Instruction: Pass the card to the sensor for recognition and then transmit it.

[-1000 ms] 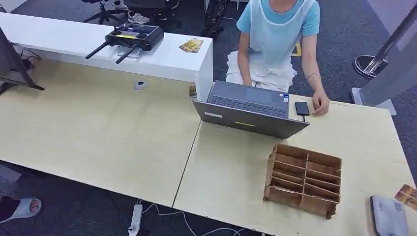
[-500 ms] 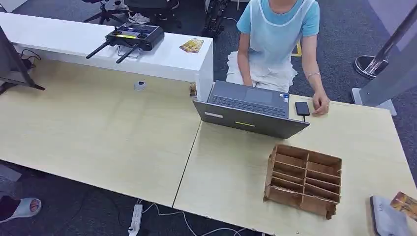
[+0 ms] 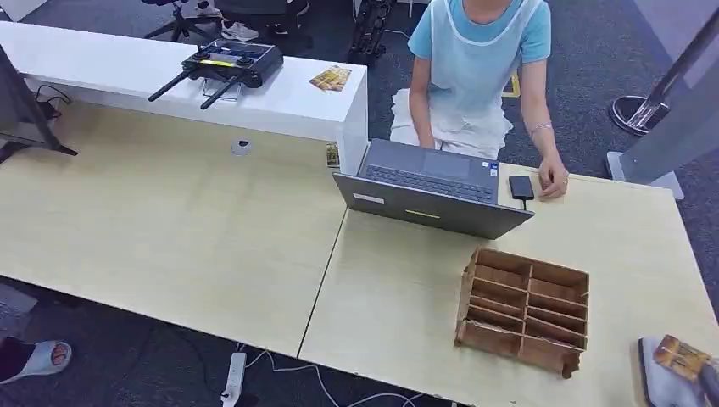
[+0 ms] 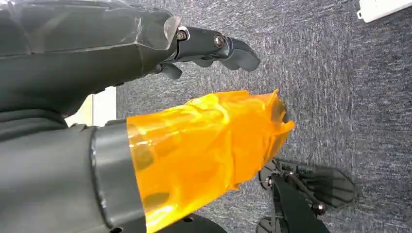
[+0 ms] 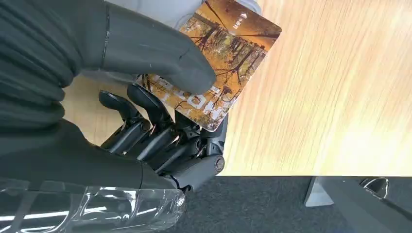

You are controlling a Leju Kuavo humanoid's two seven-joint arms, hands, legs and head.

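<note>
The card [image 5: 218, 63], printed with an orange-brown forest picture, is pinched between the thumb and fingers of my right hand [image 5: 145, 111]. In the head view the card [image 3: 683, 357] hangs over the grey flat sensor [image 3: 666, 381] at the table's near right corner, overlapping its far edge. Whether card and sensor touch I cannot tell. A grey surface, probably the sensor [image 5: 160, 9], shows behind the card in the right wrist view. My left hand [image 4: 204, 48] hangs over grey carpet, its fingers apart and holding nothing.
A wooden slotted organizer [image 3: 524, 309] stands left of the sensor. Behind it, an open laptop [image 3: 432, 186] faces a seated person [image 3: 475, 68], whose hand [image 3: 553, 180] rests by a small black device [image 3: 521, 186]. A white counter [image 3: 280, 102] carries a remote controller [image 3: 229, 64].
My right hand has carried the card leftward and nearer, from beside the sensor's right edge to over the sensor. The person and the other things have stayed put.
</note>
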